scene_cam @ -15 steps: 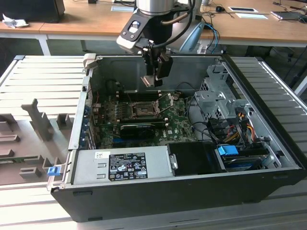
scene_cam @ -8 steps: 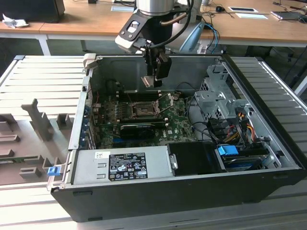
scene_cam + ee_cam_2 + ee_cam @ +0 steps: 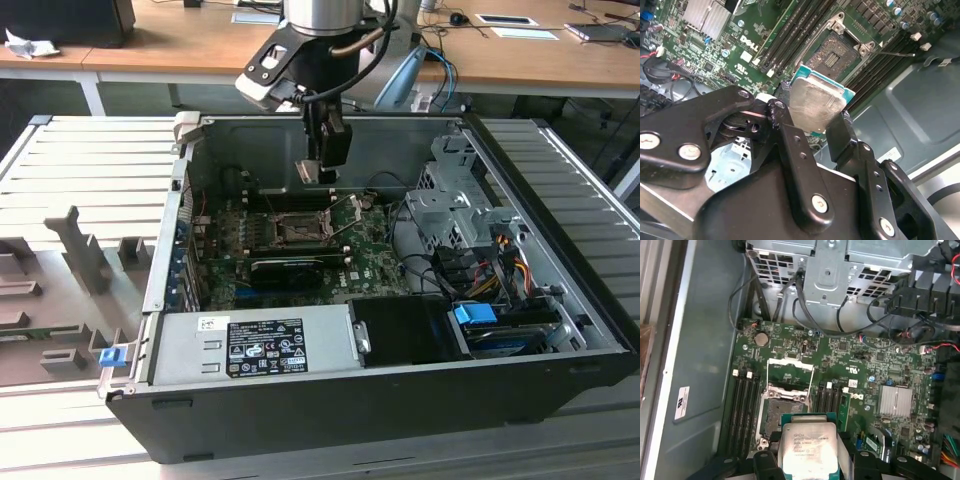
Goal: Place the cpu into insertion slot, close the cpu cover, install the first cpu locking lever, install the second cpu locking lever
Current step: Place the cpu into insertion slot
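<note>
**Near, 6 o'clock of case (exterior view)**
- PSU (image 3: 270, 345): grey box w/ black-and-white rating label. Print present, not transcribed.
- Blue latch tab (image 3: 110, 355), at 8 o'clock corner.
- Ribbed grey bench (image 3: 80, 170) carries the open PC case (image 3: 560, 300).

**Mid, case centre**
- Motherboard (image 3: 860, 360): green, maker's logo in white silk-screen, not transcribed.
- Finned heatsink (image 3: 895, 400), RAM slots (image 3: 745, 405), coin cell (image 3: 760, 338).
- Insertion slot (image 3: 777, 412): bare, pins exposed, no chip seated.
- cpu cover (image 3: 790, 362): swung up, window frame open.
- Wire locking lever (image 3: 895, 52): released, sticking out to the side.
- White sticker on case side wall, too small to read.
- Drive cage (image 3: 450, 200), at 3 o'clock of board.

**Item in hand**
- cpu (image 3: 815, 102): airborne above the board, with the slot at approx. 7 o'clock of it in the exterior view, apart from it.
- Jaws pinching cpu by two opposite edges.
- Lid carries etched text, not transcribed. Dull smear on lid in second wrist view.
- Handling (est.): v. light, rigid, thin. Smooth metal top, likely slippery, so edge grip is right. Underside contacts and socket pins fragile; lower flat, no sliding, no force.

**Far, 12 o'clock**
- Wooden bench (image 3: 150, 40) w/ misc. desk items.
</note>
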Tool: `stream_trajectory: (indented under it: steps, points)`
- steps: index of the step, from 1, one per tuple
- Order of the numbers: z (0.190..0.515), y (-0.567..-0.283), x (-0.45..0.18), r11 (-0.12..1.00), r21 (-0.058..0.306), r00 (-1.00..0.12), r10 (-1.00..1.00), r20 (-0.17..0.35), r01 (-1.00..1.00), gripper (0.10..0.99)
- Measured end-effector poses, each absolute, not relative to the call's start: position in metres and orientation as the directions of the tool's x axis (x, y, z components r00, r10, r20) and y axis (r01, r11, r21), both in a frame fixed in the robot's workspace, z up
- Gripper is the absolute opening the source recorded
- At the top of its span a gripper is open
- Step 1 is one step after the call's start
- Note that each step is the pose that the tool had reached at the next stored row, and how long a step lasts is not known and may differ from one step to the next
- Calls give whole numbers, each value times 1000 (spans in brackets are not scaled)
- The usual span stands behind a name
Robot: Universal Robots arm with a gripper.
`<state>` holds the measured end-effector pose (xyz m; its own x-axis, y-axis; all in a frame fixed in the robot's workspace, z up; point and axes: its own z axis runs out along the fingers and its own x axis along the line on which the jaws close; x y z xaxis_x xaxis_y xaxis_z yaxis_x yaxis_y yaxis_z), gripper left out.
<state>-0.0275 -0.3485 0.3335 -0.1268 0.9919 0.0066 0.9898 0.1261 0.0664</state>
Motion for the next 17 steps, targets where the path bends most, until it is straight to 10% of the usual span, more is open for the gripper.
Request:
stream_trajectory:
  steps: [17]
  points:
    - [325, -349, -30, 103, 67, -104, 995, 6, 992, 529]
